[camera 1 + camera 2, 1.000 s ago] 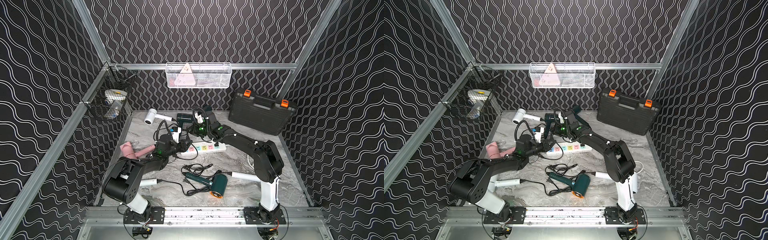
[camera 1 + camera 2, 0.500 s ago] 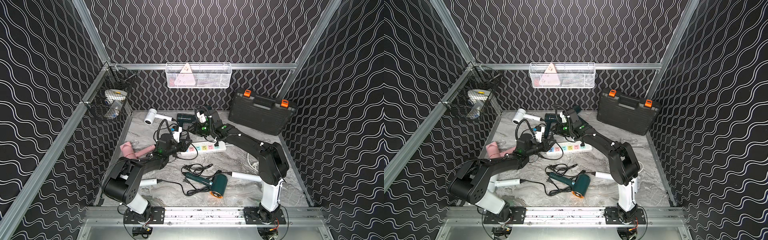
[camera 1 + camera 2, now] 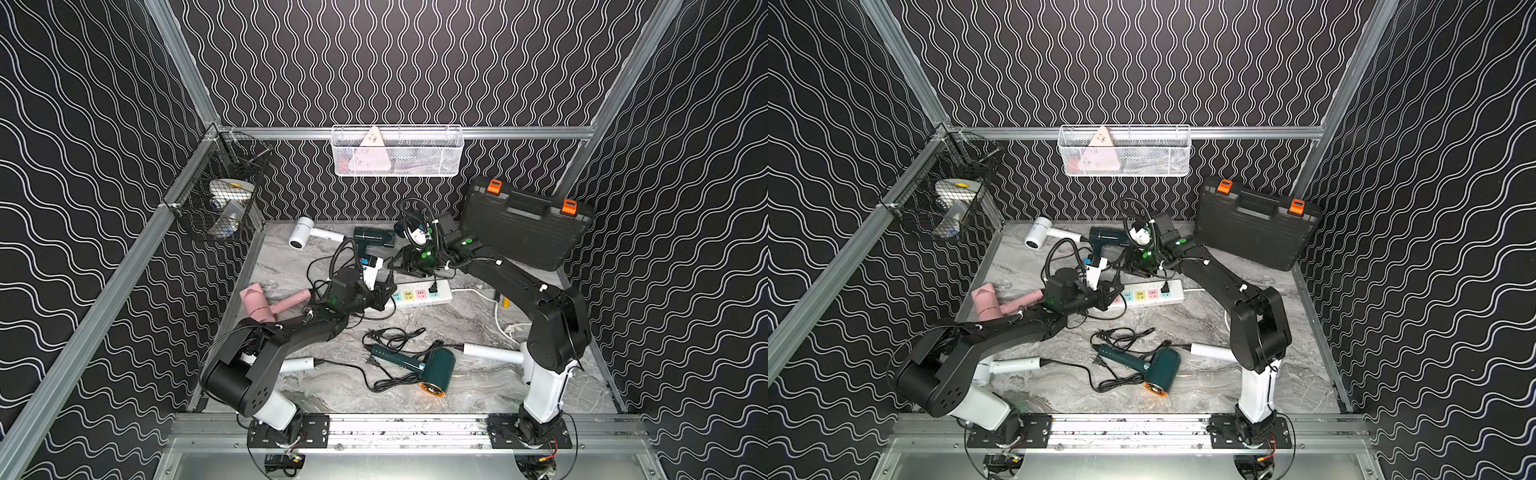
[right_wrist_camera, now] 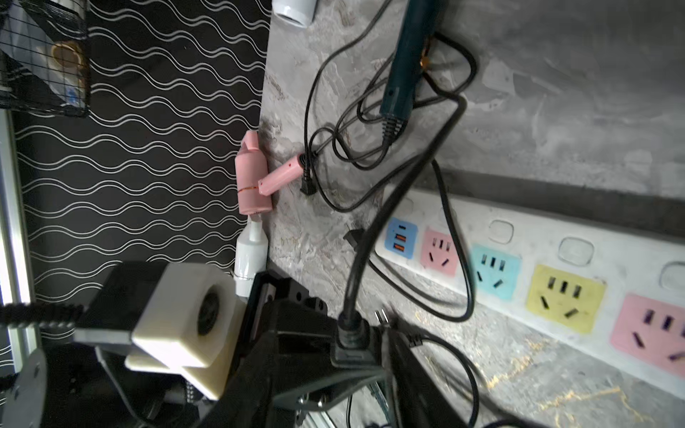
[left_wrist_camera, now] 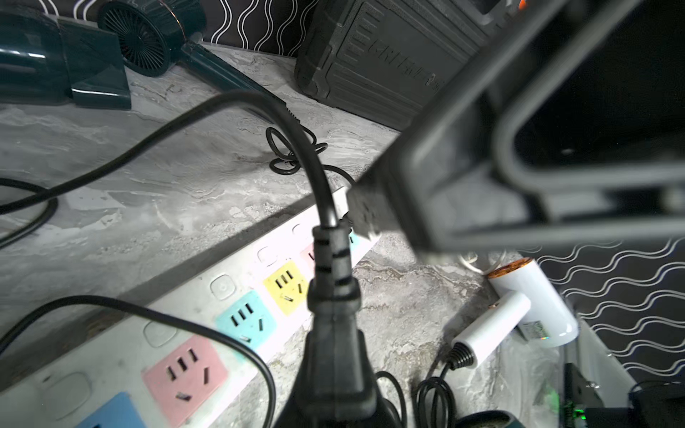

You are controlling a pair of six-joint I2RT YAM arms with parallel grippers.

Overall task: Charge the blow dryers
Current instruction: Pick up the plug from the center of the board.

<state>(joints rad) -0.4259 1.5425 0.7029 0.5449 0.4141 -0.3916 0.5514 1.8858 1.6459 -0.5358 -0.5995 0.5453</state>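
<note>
My left gripper (image 3: 384,291) is shut on a black plug (image 5: 333,333) and holds it over the left end of the white power strip (image 3: 419,295), whose coloured sockets show in the left wrist view (image 5: 207,266). My right gripper (image 3: 409,268) hovers just behind the strip with its fingers apart, one fingertip (image 5: 365,218) beside the plug's cord. Blow dryers lie around: a white one (image 3: 307,235) and a dark green one (image 3: 372,237) at the back, a pink one (image 3: 266,303) at the left, a dark green one (image 3: 432,365) in front.
A black toolcase (image 3: 523,224) with orange latches leans at the back right. A white wire basket (image 3: 397,151) hangs on the back wall and a black one (image 3: 224,199) on the left. Loose black cords (image 3: 390,336) tangle in front of the strip.
The right gripper's jaws have come apart and its elbow has swung a little to the right. The left gripper has closed on the plug and stayed over the strip's left end.
</note>
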